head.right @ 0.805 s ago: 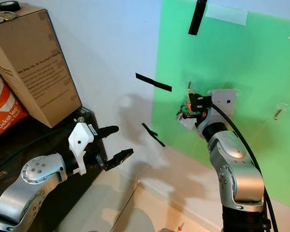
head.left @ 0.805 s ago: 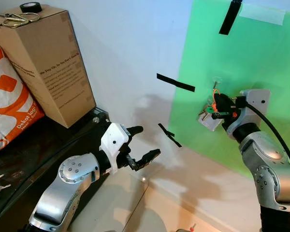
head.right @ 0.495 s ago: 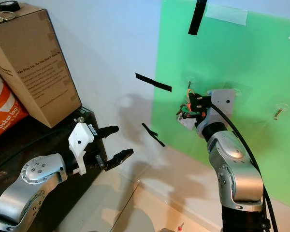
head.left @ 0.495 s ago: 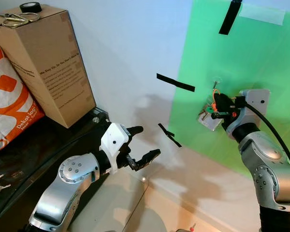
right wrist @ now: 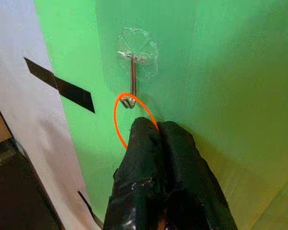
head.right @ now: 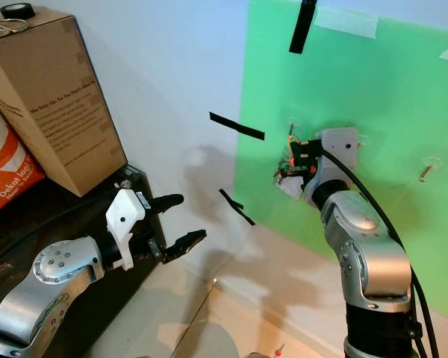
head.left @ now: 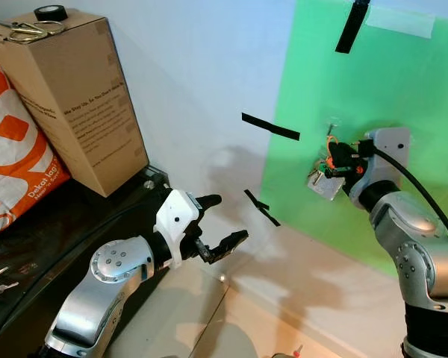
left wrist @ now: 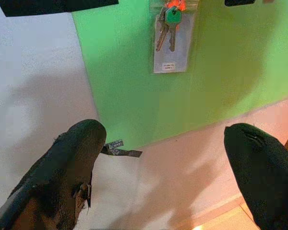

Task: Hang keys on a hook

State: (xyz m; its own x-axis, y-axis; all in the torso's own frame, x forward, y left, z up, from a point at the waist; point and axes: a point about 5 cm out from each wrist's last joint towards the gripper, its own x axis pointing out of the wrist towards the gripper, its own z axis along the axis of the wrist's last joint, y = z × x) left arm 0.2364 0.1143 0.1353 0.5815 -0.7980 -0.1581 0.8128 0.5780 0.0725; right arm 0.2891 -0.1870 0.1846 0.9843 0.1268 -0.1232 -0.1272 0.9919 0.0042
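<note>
Ring now over the hook
Your right gripper (right wrist: 151,128) has kept its height; closed on the orange ring (right wrist: 119,120), it reaches the hook (right wrist: 132,79); keys (left wrist: 166,29) hang.

Clear plastic hook (right wrist: 134,55) (metal prong)

White wall (head.left: 194,67); green sheet (head.left: 403,82); pale floor (head.left: 187,321)

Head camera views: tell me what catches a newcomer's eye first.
The bright green sheet taped to the white wall stands out, with the right gripper pressed up to it, shut on the orange ring of a bunch of keys that loops around a clear hook. Lower left, the left gripper hangs open in front of the wall. A cardboard box stands at far left.
</note>
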